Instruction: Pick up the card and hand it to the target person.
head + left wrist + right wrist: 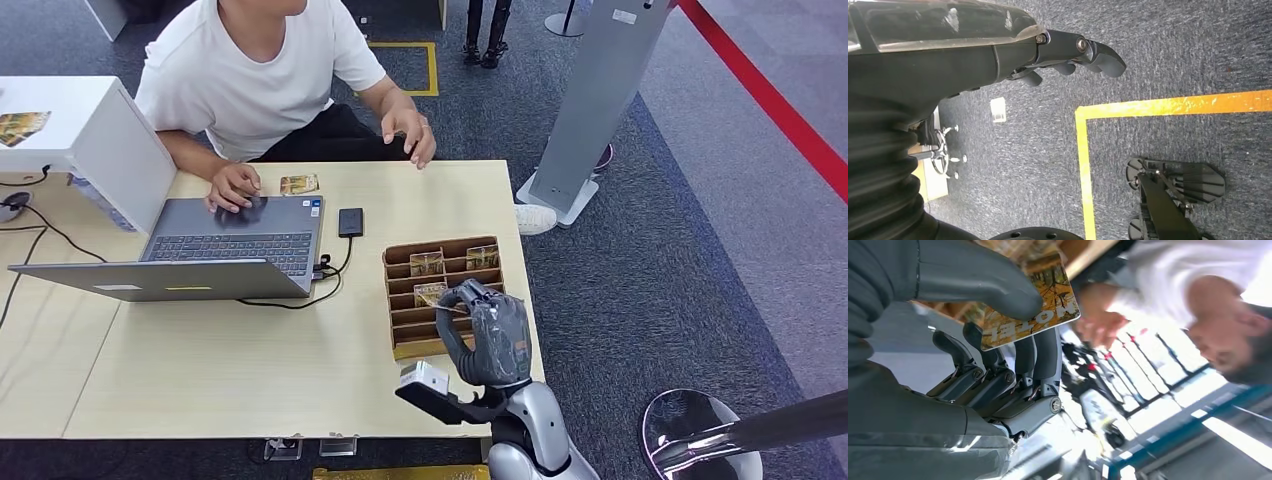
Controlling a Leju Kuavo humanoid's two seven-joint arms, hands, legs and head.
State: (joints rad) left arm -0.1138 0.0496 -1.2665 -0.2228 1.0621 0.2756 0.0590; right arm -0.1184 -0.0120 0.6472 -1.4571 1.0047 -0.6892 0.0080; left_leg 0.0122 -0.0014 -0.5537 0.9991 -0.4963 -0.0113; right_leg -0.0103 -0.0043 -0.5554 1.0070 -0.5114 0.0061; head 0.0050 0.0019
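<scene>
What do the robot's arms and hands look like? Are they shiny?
Partly. The right arm has a smooth, shiny silver shell. Its right hand is grey, with a thick grey thumb and darker fingers joined by small metal screws. A black bracket with a pale boxy part sits at the wrist. The left hand is dark and glossy, behind a black ribbed cover.

- right hand [993, 340] comes in close, grey ribbed cover beside it
- thick grey thumb [978, 282] presses on the printed face of a card [1048, 300]; darker fingers [1040, 357] sit behind the card, so it's pinched between them
- card has yellow-brown artwork with pale lettering, one corner sticking out past the thumb
- brown cardboard edge [1088, 255] near the card
- person [1208, 305] in white shirt beyond, blurred, one hand [1100, 325] raised near the card, not touching
</scene>
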